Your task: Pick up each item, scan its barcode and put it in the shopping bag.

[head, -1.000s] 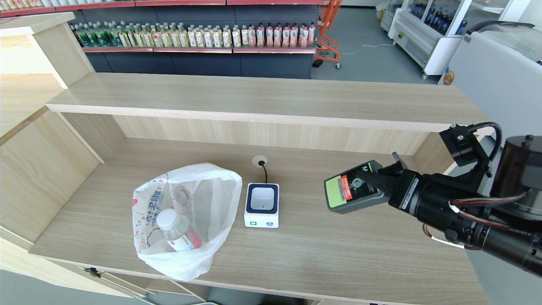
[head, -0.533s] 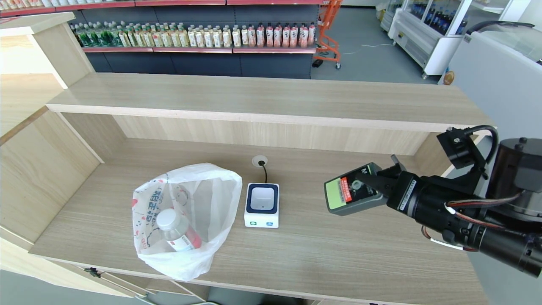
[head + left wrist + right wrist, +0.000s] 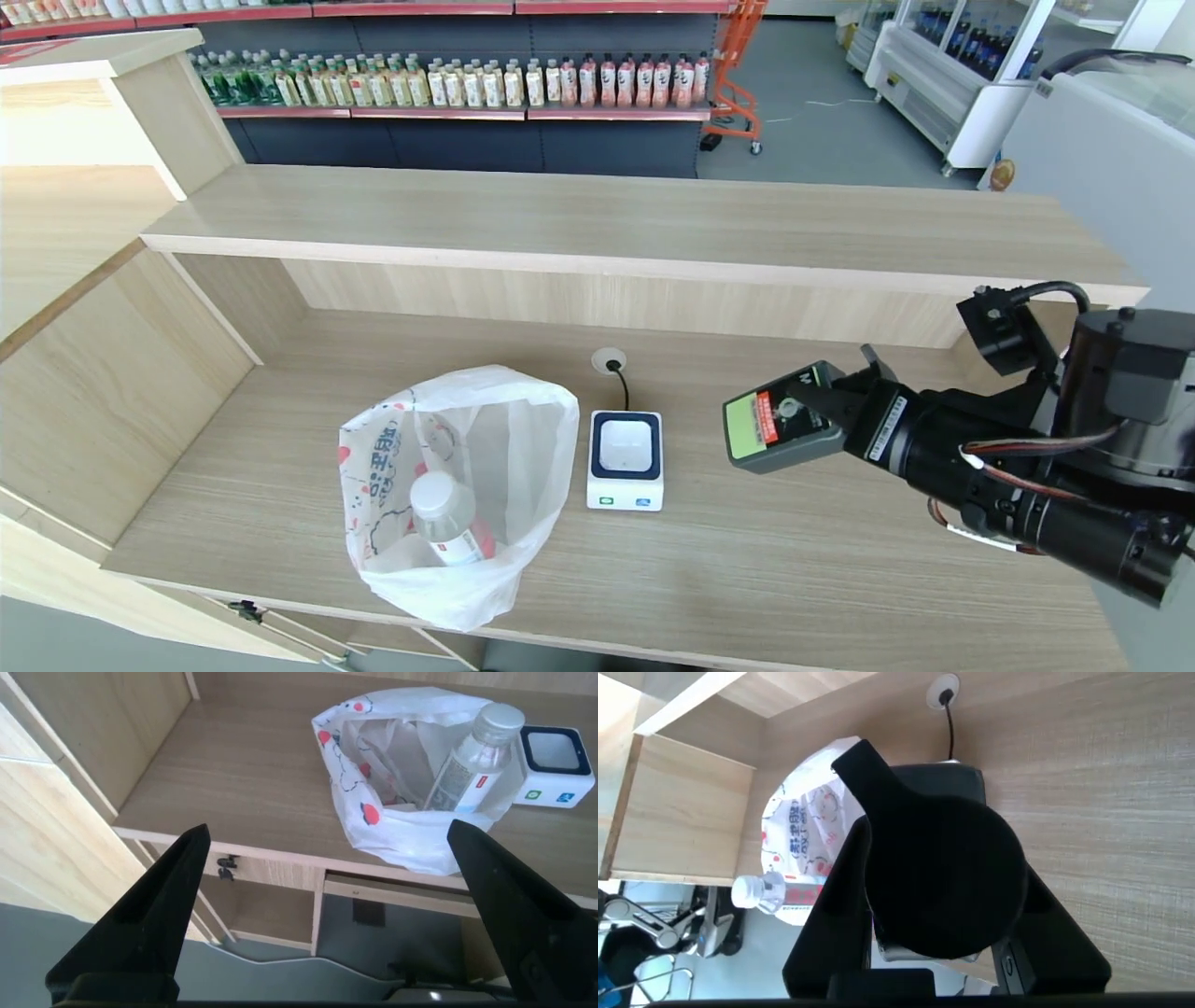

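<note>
The whole view has swung since half a second ago; the shopping bag (image 3: 523, 429) and bottle (image 3: 443, 511) inside it lie as before, just left of the scanner (image 3: 625, 459). The right gripper (image 3: 826, 401) is clamped on the grey-green box (image 3: 780, 418), held up right of the scanner, slightly nearer it now. One of its fingers lies in view across the box's face. The left gripper (image 3: 327, 905) gapes wide, off the counter's front edge, well left of the scanner.

Bright, even light leaves soft shadows on the counter (image 3: 803, 569); the head view bows at its edges.
</note>
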